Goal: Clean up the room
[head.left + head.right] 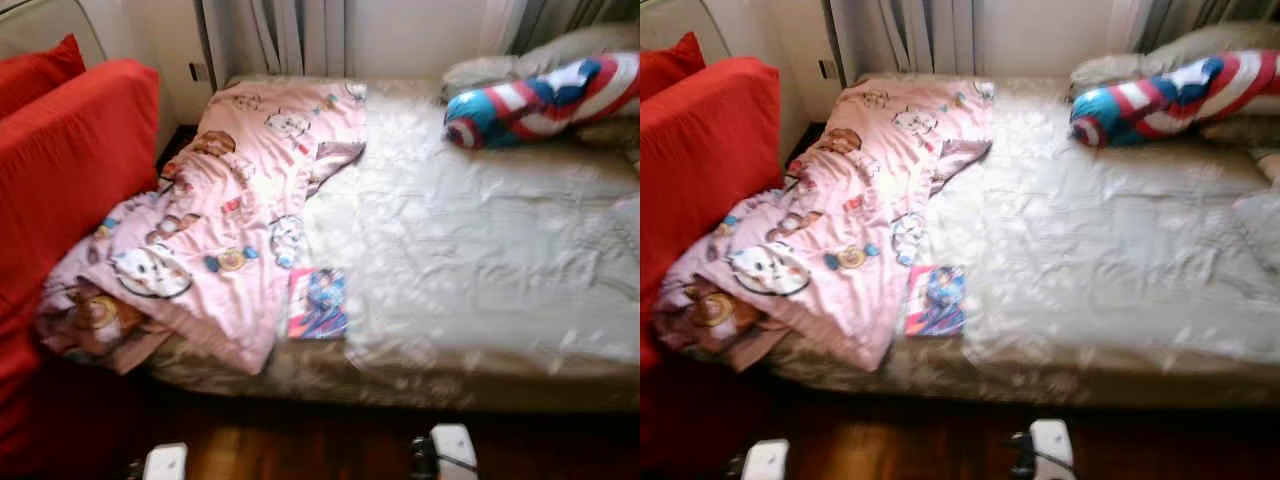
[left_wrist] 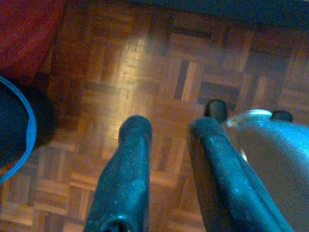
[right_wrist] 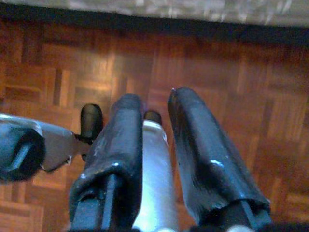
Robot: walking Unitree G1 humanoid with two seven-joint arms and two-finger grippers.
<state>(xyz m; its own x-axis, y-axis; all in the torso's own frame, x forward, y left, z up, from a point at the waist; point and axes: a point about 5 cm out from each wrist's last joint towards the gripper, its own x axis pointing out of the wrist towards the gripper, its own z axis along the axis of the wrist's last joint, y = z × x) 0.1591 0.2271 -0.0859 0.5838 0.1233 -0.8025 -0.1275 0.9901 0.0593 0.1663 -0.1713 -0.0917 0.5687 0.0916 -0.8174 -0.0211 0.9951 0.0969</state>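
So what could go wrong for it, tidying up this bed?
Two things stand out. The pink blanket spills off the bed's near left corner toward the red sofa; pulled by one edge, it might slide to the wooden floor. The small colourful book lies right beside the blanket's edge near the front of the mattress, so dragging the blanket could sweep it off. Both arms hang low over the floor.

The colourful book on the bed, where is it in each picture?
Left eye view: the book lies near the bed's front edge, left of centre, touching the pink cartoon blanket.
Right eye view: the same book, a bit further left, again beside the blanket.
Left wrist view: not in it; parquet floor under the left gripper.
Right wrist view: not in it; floor under the right gripper.
Shared landmark: the pink blanket.
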